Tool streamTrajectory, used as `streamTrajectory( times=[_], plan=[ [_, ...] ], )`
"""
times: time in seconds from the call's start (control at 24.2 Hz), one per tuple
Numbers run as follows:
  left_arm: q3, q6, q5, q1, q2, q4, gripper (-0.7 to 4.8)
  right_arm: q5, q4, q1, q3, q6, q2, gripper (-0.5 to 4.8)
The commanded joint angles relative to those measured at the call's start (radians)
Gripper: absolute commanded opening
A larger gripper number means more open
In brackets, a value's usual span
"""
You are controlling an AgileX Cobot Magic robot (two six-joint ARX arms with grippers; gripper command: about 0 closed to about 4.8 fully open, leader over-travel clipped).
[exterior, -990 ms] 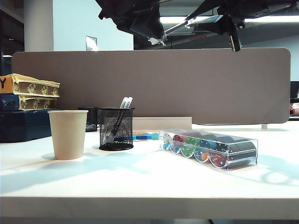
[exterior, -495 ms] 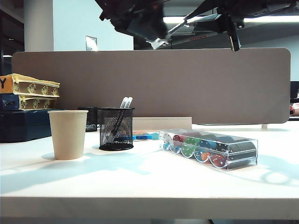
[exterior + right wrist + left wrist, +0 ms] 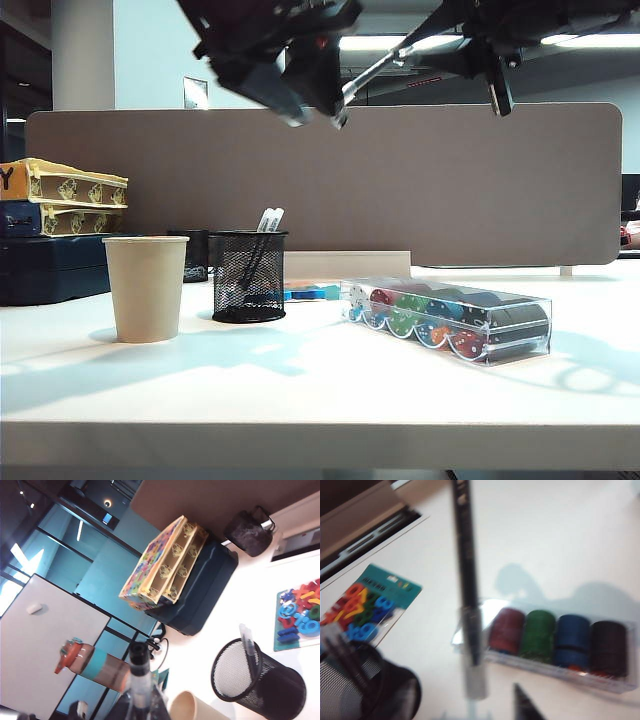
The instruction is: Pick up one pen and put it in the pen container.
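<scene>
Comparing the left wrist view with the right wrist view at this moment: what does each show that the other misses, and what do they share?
Only the left wrist view shows the clear box of coloured chips. Only the right wrist view shows the beige paper cup and the stacked boxes. Both show the mesh pen container holding pens, the coloured number card, and a black pen with a whitish end at the shut right gripper. The left gripper is in frame in the left wrist view.

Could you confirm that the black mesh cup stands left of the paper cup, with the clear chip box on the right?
Not quite: the exterior view shows the mesh cup right of the paper cup, not left. The chip box is indeed on the right. The left gripper and right gripper hang high above them.
</scene>
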Motion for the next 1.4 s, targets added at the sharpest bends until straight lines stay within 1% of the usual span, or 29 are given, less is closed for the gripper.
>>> streamTrajectory(
  times=[0.04,0.21,0.29,0.33,0.41,0.45,0.54,0.62,0.91,0.99,1.03,1.11,1.16,1.24,1.4],
  plan=[
    [0.005,-0.004,-0.017,0.03,-0.011,-0.003,2.47,-0.027,0.023,0.003,0.039,-0.021,0.018,0.17],
    [0.005,-0.009,-0.016,0.074,-0.039,-0.014,2.47,-0.039,0.02,0.003,0.086,-0.039,0.039,0.17],
    [0.005,-0.012,-0.011,0.114,-0.068,-0.031,2.47,-0.052,0.008,0.003,0.131,-0.056,0.063,0.17],
    [0.005,-0.012,-0.008,0.149,-0.088,-0.052,2.47,-0.065,0.007,0.003,0.159,-0.069,0.082,0.17],
    [0.005,-0.013,-0.008,0.174,-0.105,-0.083,2.47,-0.073,0.001,0.003,0.188,-0.073,0.105,0.17],
    [0.004,-0.015,0.002,0.199,-0.12,-0.123,2.47,-0.087,-0.009,0.003,0.219,-0.092,0.131,0.17],
    [0.004,-0.016,0.019,0.224,-0.129,-0.158,2.47,-0.093,-0.022,0.006,0.248,-0.115,0.158,0.17],
    [0.004,-0.015,0.017,0.24,-0.13,-0.196,2.47,-0.109,-0.044,0.017,0.291,-0.183,0.204,0.17],
    [0.002,-0.011,0.013,0.242,-0.13,-0.204,2.47,-0.105,-0.109,0.043,0.375,-0.356,0.276,0.17],
    [0.002,-0.01,0.021,0.264,-0.13,-0.204,2.47,-0.096,-0.127,0.053,0.395,-0.391,0.293,0.17],
    [0.002,-0.011,0.037,0.289,-0.13,-0.204,2.47,-0.089,-0.15,0.055,0.418,-0.411,0.312,0.17],
    [0.002,-0.01,0.038,0.324,-0.13,-0.203,2.47,-0.08,-0.172,0.065,0.447,-0.441,0.336,0.17],
    [0.002,-0.003,0.059,0.357,-0.13,-0.205,2.47,-0.074,-0.171,0.066,0.46,-0.448,0.348,0.17],
    [0.002,-0.003,0.082,0.391,-0.129,-0.211,2.47,-0.071,-0.192,0.066,0.489,-0.467,0.369,0.17],
    [0.002,0.004,0.082,0.427,-0.129,-0.216,2.47,-0.066,-0.265,0.066,0.569,-0.517,0.418,0.17]
  ],
)
